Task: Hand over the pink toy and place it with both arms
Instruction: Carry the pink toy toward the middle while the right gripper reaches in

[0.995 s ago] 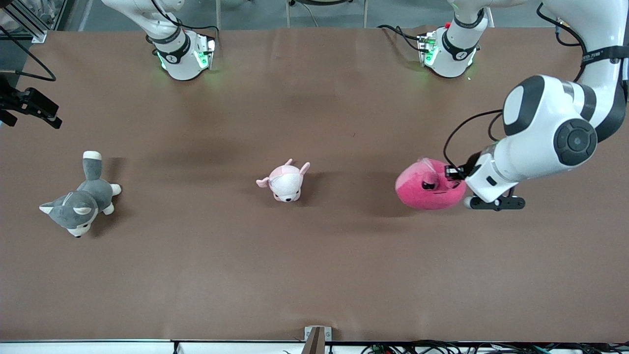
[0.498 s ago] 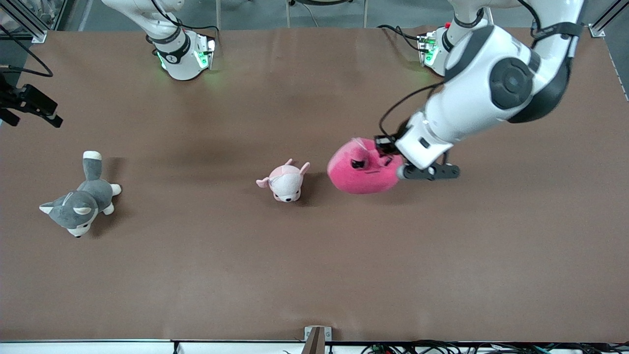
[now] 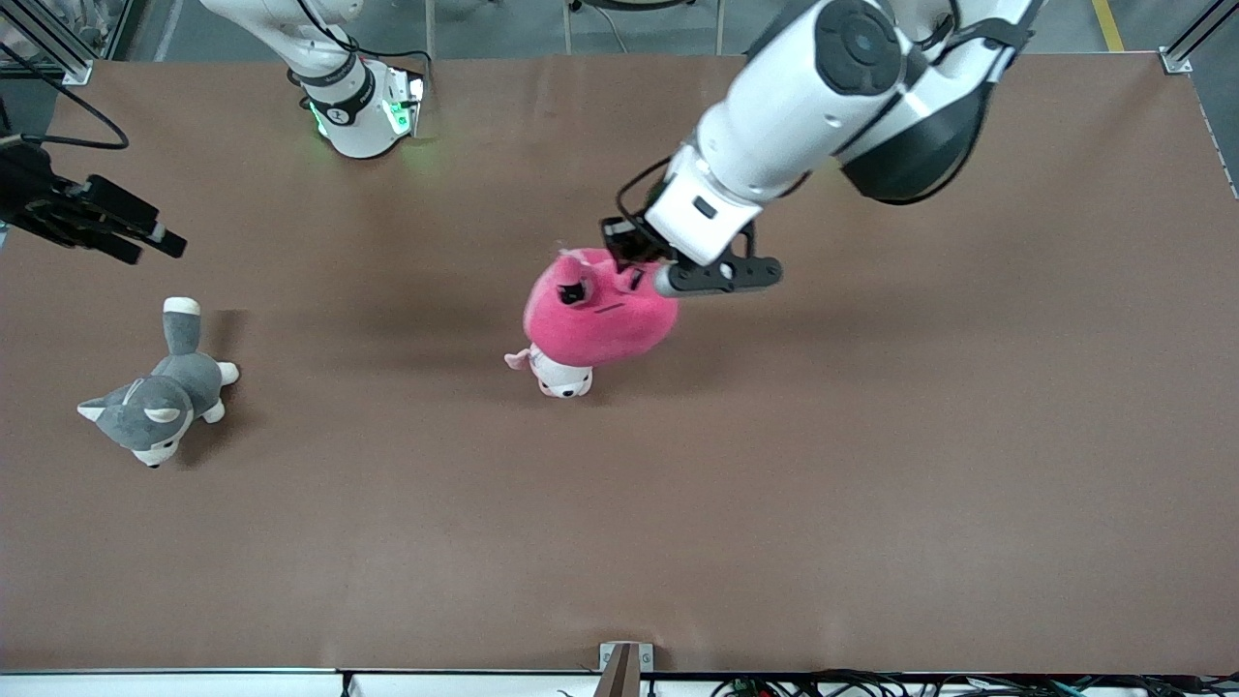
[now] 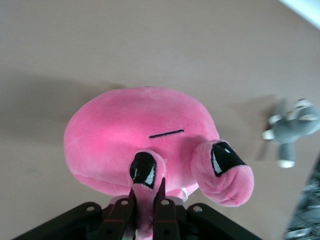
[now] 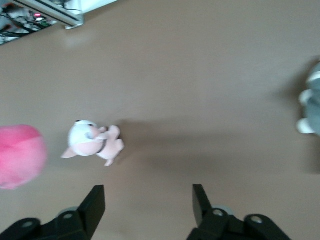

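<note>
Carrying the pink toy [image 3: 598, 319] pinched by one nub, the left gripper [image 3: 629, 254] hangs over the small pale plush [image 3: 561, 376] mid-table. The right gripper [image 5: 147, 202], fingers spread and empty, moves in near the grey dog [image 3: 160, 392]; handover looks next, requiring it to meet the toy.

Small pink-white plush [image 3: 561, 376] partly hidden behind pink toy [image 3: 595, 315] in front view.

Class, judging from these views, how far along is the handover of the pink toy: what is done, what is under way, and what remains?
Done: the left gripper has picked up the pink toy, jaws shut on one of its nubs.
Under way: it holds the toy in the air over the small pale plush at mid-table.
Left: the right gripper is open and empty, near the grey dog, so handover and placing remain.
</note>
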